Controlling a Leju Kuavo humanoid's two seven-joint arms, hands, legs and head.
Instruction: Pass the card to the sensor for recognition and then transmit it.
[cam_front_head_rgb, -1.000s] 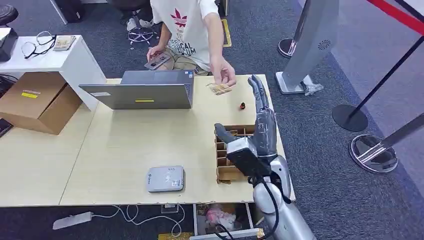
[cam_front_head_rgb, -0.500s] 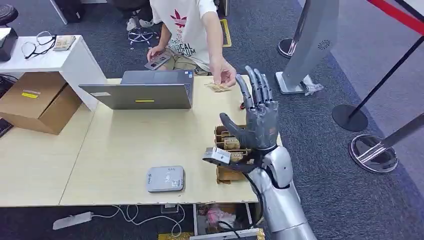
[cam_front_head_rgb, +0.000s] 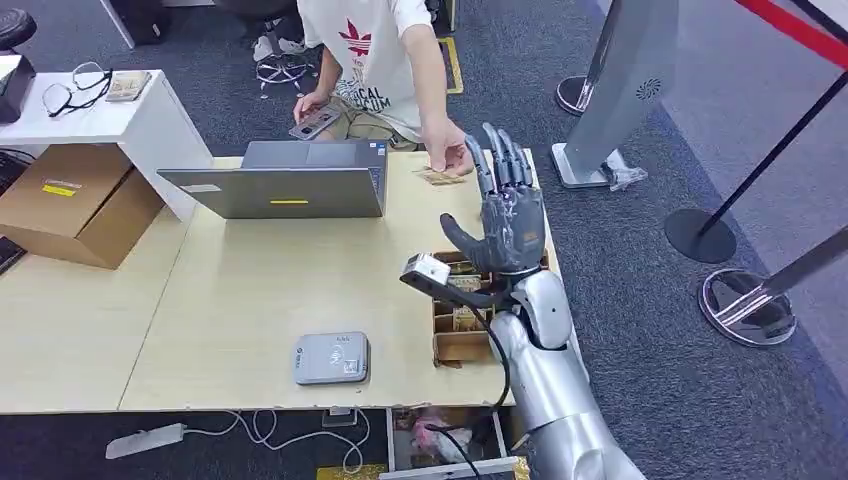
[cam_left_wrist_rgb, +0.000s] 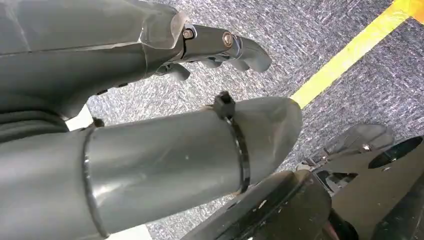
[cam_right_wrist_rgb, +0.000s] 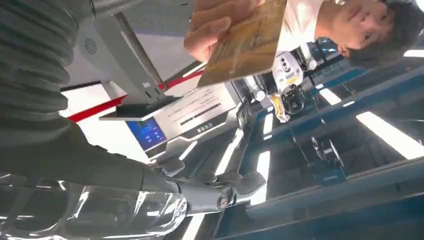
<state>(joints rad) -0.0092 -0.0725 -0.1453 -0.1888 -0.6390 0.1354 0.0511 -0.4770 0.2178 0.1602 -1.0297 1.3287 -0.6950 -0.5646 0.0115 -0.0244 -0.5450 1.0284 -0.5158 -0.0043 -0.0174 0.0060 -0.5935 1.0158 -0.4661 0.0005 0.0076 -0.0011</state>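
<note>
Table (cam_front_head_rgb: 250, 290) first: pale wood, with a laptop (cam_front_head_rgb: 285, 178) at the far side, a divided cardboard box (cam_front_head_rgb: 455, 330) at the near right and a grey sensor (cam_front_head_rgb: 331, 358) at the near edge, left of the box. Right robot hand (cam_front_head_rgb: 505, 205) raised above the box, fingers up, released, nothing in it. Left robot hand (cam_left_wrist_rgb: 150, 65) hanging over carpet, open with nothing held. Card (cam_front_head_rgb: 438, 177) at the far right of the table, under a person's hand (cam_front_head_rgb: 447, 152); in the right wrist view, pinched in that hand. To take it well: keep the palm steady, wait for full contact, then clench on the card's broad faces before swinging left and near to the sensor.
</note>
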